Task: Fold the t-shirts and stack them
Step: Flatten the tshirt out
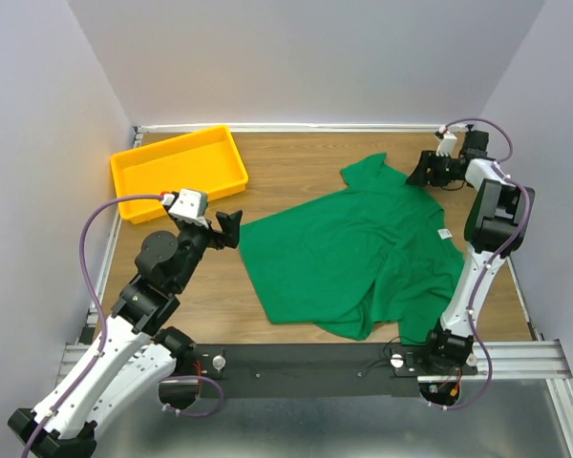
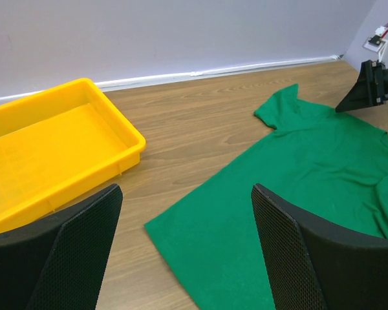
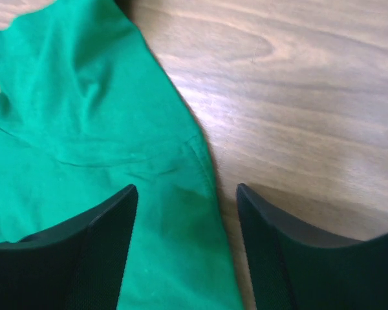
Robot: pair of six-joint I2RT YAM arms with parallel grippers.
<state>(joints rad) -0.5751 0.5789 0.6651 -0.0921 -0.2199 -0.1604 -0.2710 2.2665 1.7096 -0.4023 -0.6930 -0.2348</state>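
One green t-shirt lies spread on the wooden table, its right side folded over and rumpled, with a small white tag showing. My left gripper hovers open just left of the shirt's left corner. In the left wrist view that corner lies below and between the wide-apart fingers of this gripper. My right gripper is at the shirt's far right edge, beside the sleeve. In the right wrist view this gripper stands open, low over the shirt's hemmed edge, which runs between the fingers unclamped.
A yellow plastic tray sits at the far left corner of the table, also in the left wrist view. Grey walls close in the table at the back and both sides. A black rail with the arm bases runs along the near edge.
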